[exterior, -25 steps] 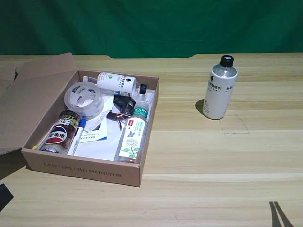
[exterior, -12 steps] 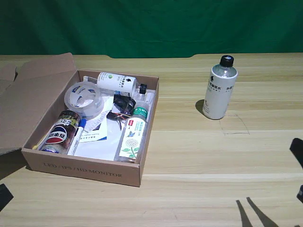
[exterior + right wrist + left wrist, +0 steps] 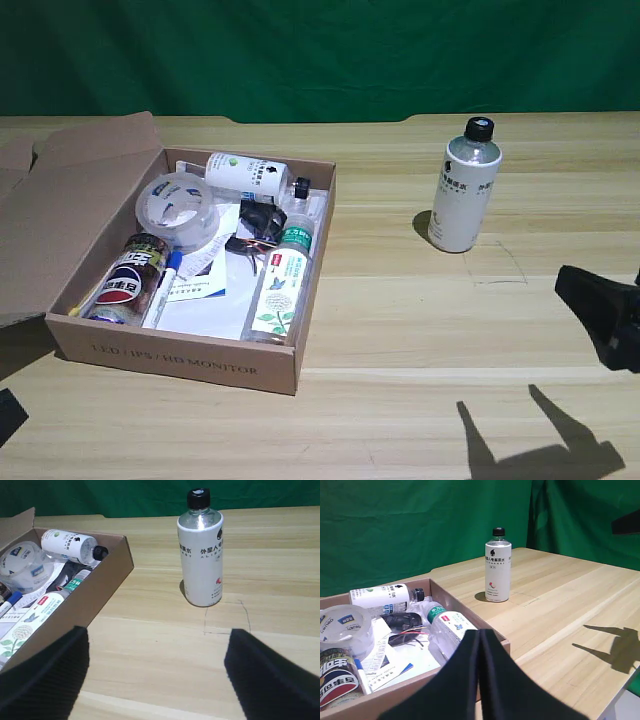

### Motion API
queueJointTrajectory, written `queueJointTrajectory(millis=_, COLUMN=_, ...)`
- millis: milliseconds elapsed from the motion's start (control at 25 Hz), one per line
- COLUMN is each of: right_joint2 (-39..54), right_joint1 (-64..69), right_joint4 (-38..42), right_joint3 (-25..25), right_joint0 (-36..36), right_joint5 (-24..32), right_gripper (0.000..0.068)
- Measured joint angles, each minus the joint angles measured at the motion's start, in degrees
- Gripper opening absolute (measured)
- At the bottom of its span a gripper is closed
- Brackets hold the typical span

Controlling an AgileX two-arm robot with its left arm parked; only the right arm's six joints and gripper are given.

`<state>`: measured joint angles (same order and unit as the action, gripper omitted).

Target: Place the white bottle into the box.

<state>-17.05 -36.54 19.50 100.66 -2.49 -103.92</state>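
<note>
One white bottle (image 3: pixel 464 186) stands upright on the counter (image 3: pixel 420 330), black cap on top, well to the right of the box (image 3: pixel 180 362) in the exterior view and apart from everything else. I see my right end effector (image 3: pixel 156 672) released: in the right wrist view its two dark fingers (image 3: pixel 45 672) sit wide apart with bare wood between them, and the bottle stands farther off, clear of both. In the exterior view the arm shows only as a dark shape (image 3: pixel 600 315) at the right edge, nearer the camera than the bottle, with its forked shadow (image 3: pixel 535 445) on the counter near the front. A faint pencilled outline (image 3: pixel 225 617) marks the wood just beside the bottle's base. The box rests on the left of the counter in the exterior view, its flap (image 3: pixel 70 200) folded out to the left and print on its near wall. Inside it I can make out a tape roll (image 3: pixel 177 209), a second white bottle with a green logo (image 3: pixel 245 172) lying along the far wall, a slim clear bottle with a leaf label (image 3: pixel 282 285) lying along the right wall, a cola can (image 3: pixel 128 280), a blue-capped marker (image 3: pixel 164 285) and some papers (image 3: pixel 200 290).
</note>
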Motion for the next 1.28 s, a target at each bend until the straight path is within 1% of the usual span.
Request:
queueJointTrajectory(millis=320, right_joint2=-11.29, right_joint1=-14.77, right_joint4=4.13, right_joint3=0.01, right_joint0=0.00, right_joint5=0.70, right_gripper=0.0678)
queueJointTrajectory(millis=520, right_joint2=-16.74, right_joint1=-26.91, right_joint4=5.32, right_joint3=0.13, right_joint0=0.00, right_joint5=1.62, right_gripper=0.0645)
queueJointTrajectory(millis=720, right_joint2=-20.37, right_joint1=-35.50, right_joint4=2.68, right_joint3=0.25, right_joint0=0.00, right_joint5=2.21, right_gripper=0.0597)
queueJointTrajectory(millis=840, right_joint2=-22.32, right_joint1=-39.39, right_joint4=1.57, right_joint3=0.25, right_joint0=0.20, right_joint5=3.58, right_gripper=0.0590)
queueJointTrajectory(millis=960, right_joint2=-24.67, right_joint1=-42.19, right_joint4=-0.19, right_joint3=0.25, right_joint0=3.39, right_joint5=5.84, right_gripper=0.0590)
queueJointTrajectory(millis=1040, right_joint2=-26.48, right_joint1=-43.76, right_joint4=-3.70, right_joint3=0.20, right_joint0=8.02, right_joint5=6.60, right_gripper=0.0589)
queueJointTrajectory(millis=1080, right_joint2=-27.68, right_joint1=-44.95, right_joint4=-7.42, right_joint3=0.12, right_joint0=11.73, right_joint5=6.76, right_gripper=0.0589)
queueJointTrajectory(millis=1120, right_joint2=-28.50, right_joint1=-45.66, right_joint4=-10.36, right_joint3=-0.02, right_joint0=13.86, right_joint5=6.84, right_gripper=0.0589)
queueJointTrajectory(millis=1200, right_joint2=-30.11, right_joint1=-46.99, right_joint4=-18.10, right_joint3=-0.47, right_joint0=17.66, right_joint5=6.75, right_gripper=0.0589)
queueJointTrajectory(millis=1240, right_joint2=-30.61, right_joint1=-47.30, right_joint4=-20.31, right_joint3=-0.54, right_joint0=18.42, right_joint5=6.32, right_gripper=0.0589)
queueJointTrajectory(millis=1280, right_joint2=-31.13, right_joint1=-47.59, right_joint4=-23.63, right_joint3=-0.73, right_joint0=19.26, right_joint5=4.77, right_gripper=0.0589)
